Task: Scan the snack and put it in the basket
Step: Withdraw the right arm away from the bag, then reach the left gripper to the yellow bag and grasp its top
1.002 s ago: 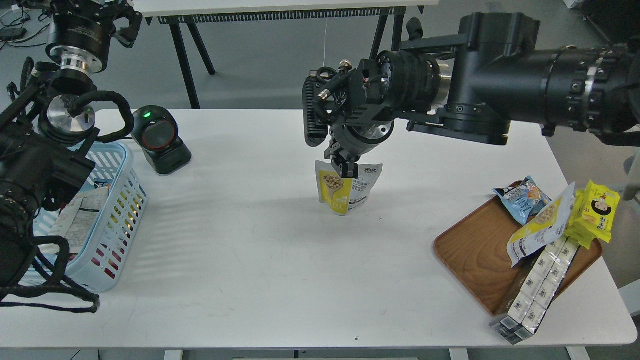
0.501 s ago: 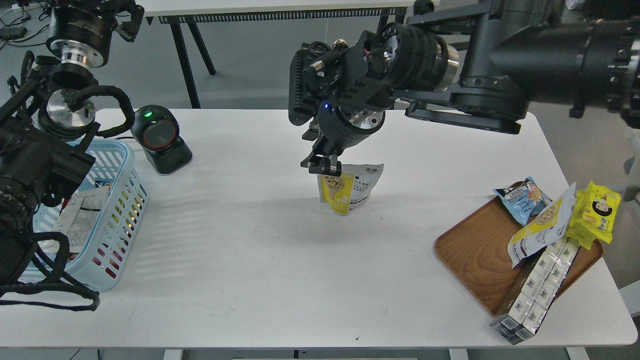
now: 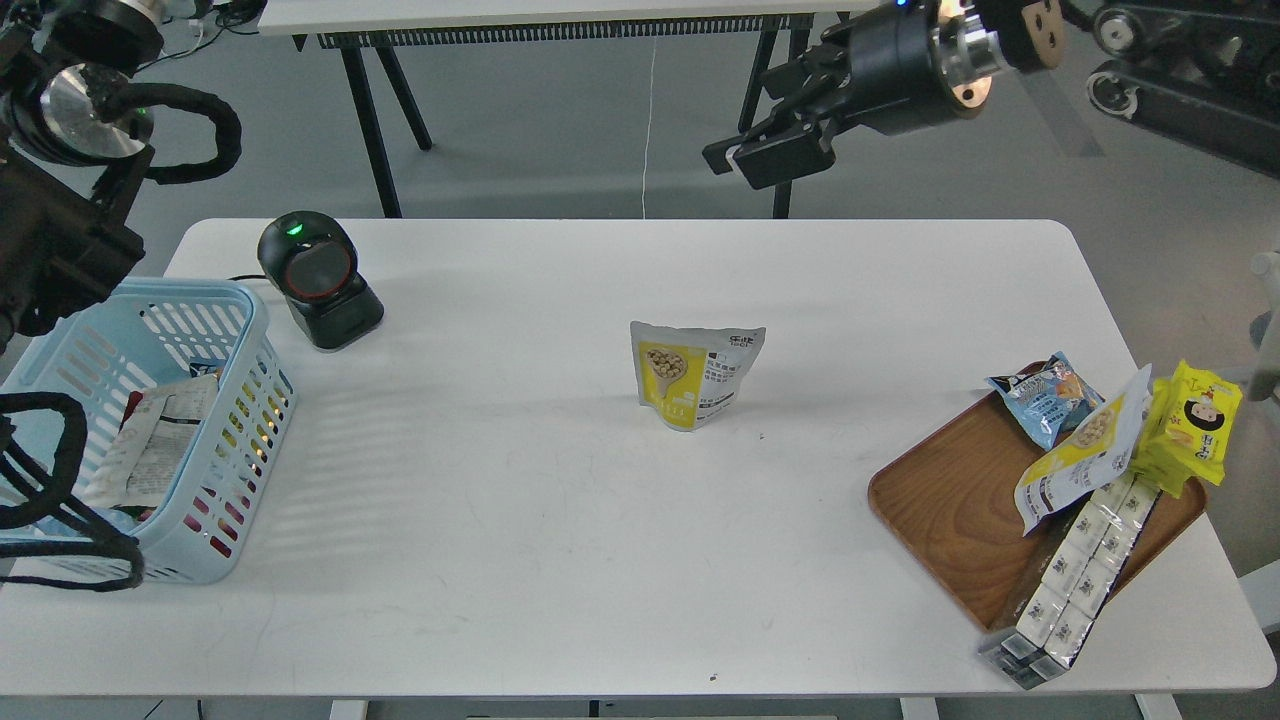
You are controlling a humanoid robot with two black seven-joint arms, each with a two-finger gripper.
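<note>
The snack (image 3: 695, 375), a small pouch with a silver-white top, a yellow lower part and a bean picture, stands upright and free at the middle of the white table. My right gripper (image 3: 765, 160) is high above the table's far edge, up and right of the pouch. It is empty and its fingers look apart. The light blue basket (image 3: 252, 330) stands at the table's left end with some packs inside. My left arm (image 3: 60, 150) rises along the left edge above the basket; its gripper is out of view.
A black scanner (image 3: 318, 280) with a green light stands right of the basket. A brown wooden tray (image 3: 940, 500) at the right holds a blue snack bag (image 3: 1045, 395), another bean pouch (image 3: 1085, 450), yellow cartoon-face packs (image 3: 1195, 425) and a row of boxes (image 3: 1075, 570).
My right gripper let go of the pouch's top and pulled up and away to the right. The pouch stays standing at the centre. My left arm rose and moved left.
</note>
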